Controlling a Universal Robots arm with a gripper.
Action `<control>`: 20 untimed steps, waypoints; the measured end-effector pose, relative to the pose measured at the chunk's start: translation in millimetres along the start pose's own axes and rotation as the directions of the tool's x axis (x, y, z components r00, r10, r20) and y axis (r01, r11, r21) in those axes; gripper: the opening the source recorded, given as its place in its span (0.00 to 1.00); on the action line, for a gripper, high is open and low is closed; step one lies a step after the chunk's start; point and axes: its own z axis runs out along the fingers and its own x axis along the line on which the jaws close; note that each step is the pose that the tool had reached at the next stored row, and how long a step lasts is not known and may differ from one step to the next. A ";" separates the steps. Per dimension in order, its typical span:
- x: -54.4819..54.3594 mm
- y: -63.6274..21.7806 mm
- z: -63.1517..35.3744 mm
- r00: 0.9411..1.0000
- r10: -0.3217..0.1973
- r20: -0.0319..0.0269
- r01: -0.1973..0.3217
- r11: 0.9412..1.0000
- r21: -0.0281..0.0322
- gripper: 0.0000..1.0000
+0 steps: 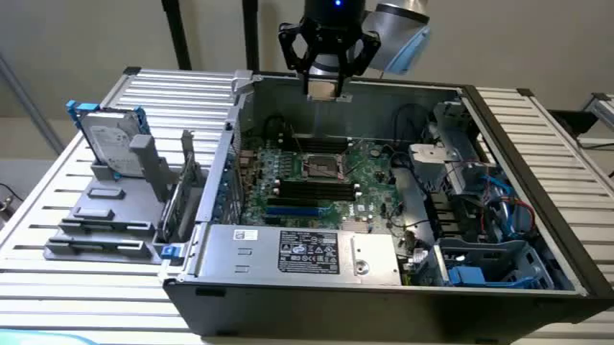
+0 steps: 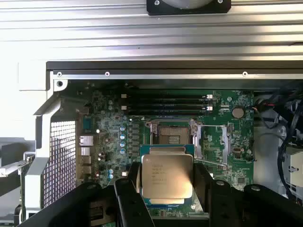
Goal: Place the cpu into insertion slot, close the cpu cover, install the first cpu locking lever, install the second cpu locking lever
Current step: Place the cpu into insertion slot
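Note:
My gripper (image 1: 326, 92) hangs above the motherboard of the open computer case, shut on the cpu (image 1: 324, 89), a flat silvery-beige square chip. In the wrist view the cpu (image 2: 166, 176) sits face-up between the two black fingers (image 2: 133, 189), high above the green motherboard. The insertion slot (image 1: 323, 167) is a square black socket with a metal rim near the middle of the board, well below the gripper. In the wrist view the insertion slot (image 2: 171, 135) stands uncovered, and the cpu cover (image 2: 210, 140) seems swung open beside it.
The case walls (image 1: 470, 115) ring the board. Black memory sticks (image 1: 312, 190) lie just in front of the socket. A silver power supply (image 1: 298, 251) fills the front, cables and a drive cage (image 1: 479, 208) the exterior view's right. A hard drive (image 1: 111, 136) stands on a grey rack outside.

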 end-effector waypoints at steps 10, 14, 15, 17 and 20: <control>0.0 0.0 0.0 1.000 0.000 0.000 0.000 1.000 0.000 0.55; 0.0 0.0 0.0 1.000 0.000 0.000 0.000 1.000 0.000 0.55; 0.0 0.0 0.0 1.000 0.000 0.000 0.000 1.000 0.000 0.55; 0.0 0.0 0.0 1.000 0.000 0.000 0.000 1.000 0.000 0.55; -0.6 0.0 -0.1 1.000 0.000 0.000 0.000 1.000 0.000 0.55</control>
